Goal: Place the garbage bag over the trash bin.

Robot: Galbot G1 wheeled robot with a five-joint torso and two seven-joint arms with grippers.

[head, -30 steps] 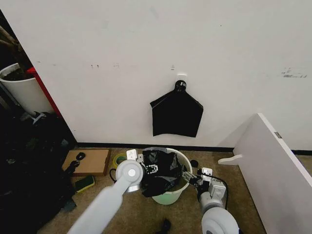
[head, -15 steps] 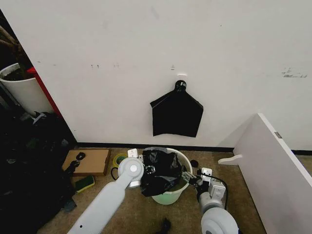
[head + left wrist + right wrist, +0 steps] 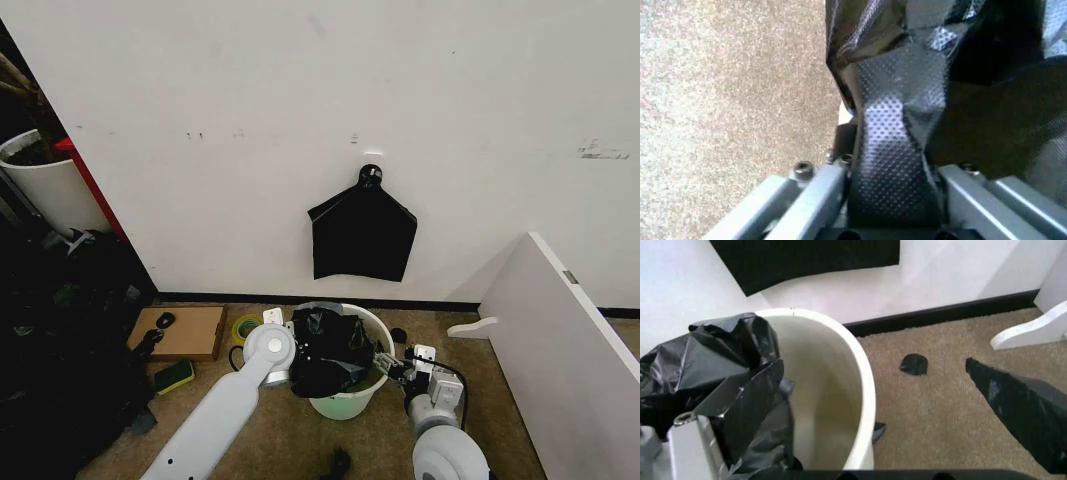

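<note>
**Both grippers at the trash bin, the garbage bag bunched over its opening**

In the head view, the trash bin (image 3: pixel 350 398) stands on the carpet floor (image 3: pixel 500 420) close to the white wall (image 3: pixel 300 100). The garbage bag (image 3: pixel 328 350) sits as a crinkled heap over the left half of the bin's opening, and part of it hangs over the front rim. The left gripper (image 3: pixel 297 352) is at the left side of the bin, right against the bag. The right gripper (image 3: pixel 385 366) is at the right rim of the bin, and the bag is just beside it, toward the other arm. Above both grippers, a flat black bag (image 3: pixel 362 235) hangs on the wall. Well to the left of the left gripper, a cardboard box (image 3: pixel 185 332) lies on the floor.

In the left wrist view, the left gripper (image 3: pixel 890 200) has a fold of the garbage bag (image 3: pixel 897 125) clamped between its two metal fingers (image 3: pixel 810 195); the plastic fills the gap completely. Beside the gripper is the carpet floor (image 3: pixel 720 100).

In the right wrist view, the trash bin (image 3: pixel 853 390) is directly in front of the right gripper (image 3: pixel 767 440). One metal finger (image 3: pixel 697 450) lies against the garbage bag (image 3: pixel 720 375), which drapes inside the bin next to it. This gripper is open, not closed on the plastic. Beyond the bin, a small dark object (image 3: pixel 913 364) lies on the carpet.
</note>
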